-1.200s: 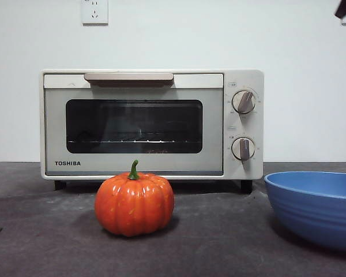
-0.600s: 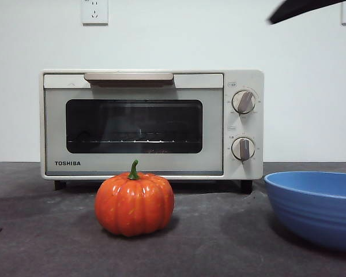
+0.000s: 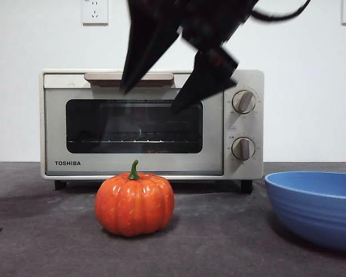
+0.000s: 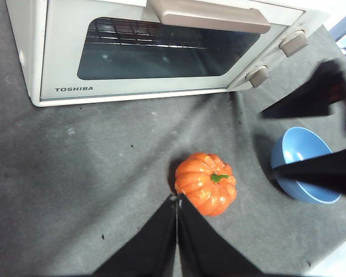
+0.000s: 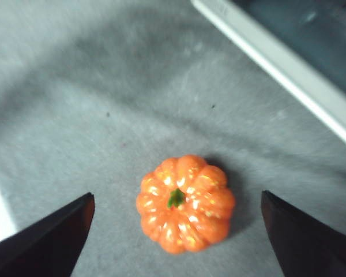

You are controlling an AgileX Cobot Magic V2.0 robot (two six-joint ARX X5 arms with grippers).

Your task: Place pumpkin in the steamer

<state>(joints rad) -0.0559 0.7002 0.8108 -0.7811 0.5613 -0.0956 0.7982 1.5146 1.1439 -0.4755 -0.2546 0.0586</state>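
The steamer [image 3: 151, 124] is sitting at the far side of the table [image 3: 219, 242] with its door shut, unchanged from a moment ago. The right gripper [image 3: 150, 98], only a dark tip at the upper right corner half a second back, is now hanging above the pumpkin [image 3: 134, 203] with jaws spread wide. The pumpkin is resting in the same spot just in front of the steamer, left of the blue bowl [image 3: 314, 208], while the left gripper [image 4: 177, 199] is waiting with jaws pressed together.
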